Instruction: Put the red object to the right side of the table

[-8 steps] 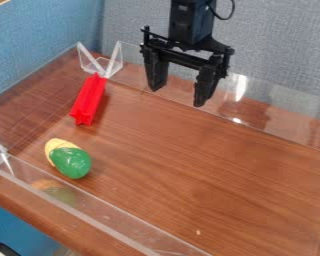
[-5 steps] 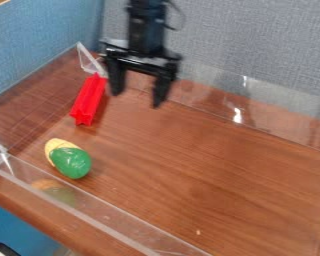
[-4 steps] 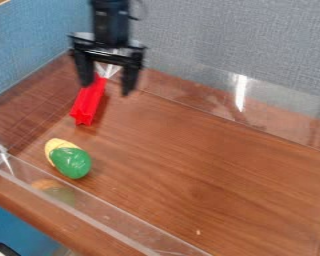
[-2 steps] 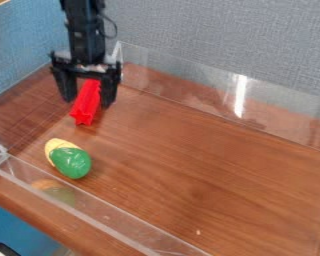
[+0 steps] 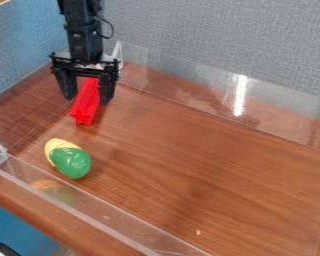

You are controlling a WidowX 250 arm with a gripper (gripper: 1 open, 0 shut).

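Observation:
The red object (image 5: 85, 107) is a bright red bar lying on the table (image 5: 203, 170) at the far left, near the back wall. My gripper (image 5: 88, 88) hangs straight over its upper end, open, with one dark finger (image 5: 64, 84) on each side of the bar. The fingers straddle the bar and the jaws are not closed on it. The bar's top end is partly hidden behind the gripper.
A small green-and-yellow rounded object (image 5: 68, 159) lies near the front left. Low clear acrylic walls (image 5: 236, 93) edge the tabletop. A blue-grey wall stands behind.
The gripper has swung from the back middle to the left and come down over the red bar's upper end, staying open. The bar and the green object have not moved.

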